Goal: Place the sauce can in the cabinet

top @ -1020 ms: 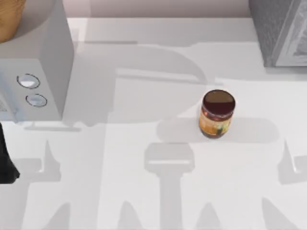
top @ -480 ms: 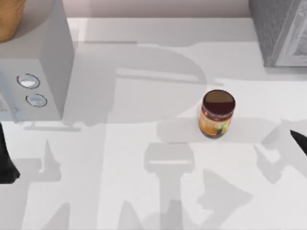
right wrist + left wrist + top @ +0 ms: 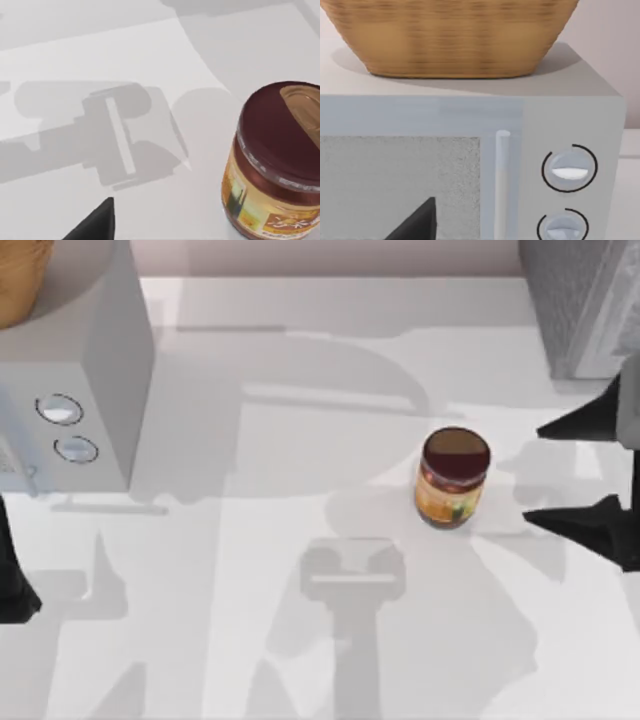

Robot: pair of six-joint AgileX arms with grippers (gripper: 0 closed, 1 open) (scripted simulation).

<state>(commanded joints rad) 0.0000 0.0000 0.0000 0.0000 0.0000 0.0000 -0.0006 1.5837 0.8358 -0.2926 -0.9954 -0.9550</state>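
At the table's left edge the left arm [image 3: 12,580] sits parked as a dark shape beside the smooth light-grey box with two round knobs [image 3: 75,400], on whose top a woven tan wicker basket [image 3: 450,35] rests; one dark finger [image 3: 417,222] of the left gripper shows in the left wrist view in front of that box, and I cannot tell whether that gripper is apart or together. Right of centre, the sauce can [image 3: 453,478], a small upright cylinder with a dark maroon-brown lid, a red band and an orange-yellow label, stands alone on the pale white table [image 3: 300,640], touched by nothing. Just right of it, the right gripper [image 3: 580,470] comes in from the table's right edge with its two dark pointed fingers [image 3: 585,422] spread wide apart, their tips aimed at the can and near it but not yet around it. At the top right corner stands the cabinet [image 3: 565,300], a large boxy unit with a dark grey speckled surface and a paler framed front edge, well apart from the can. The step in hand looks like the approach for the grasp. The next move probably calls for sliding the open fingers on until the can sits between them, closing firmly on its body below the lid, then lifting and carrying it to the cabinet.
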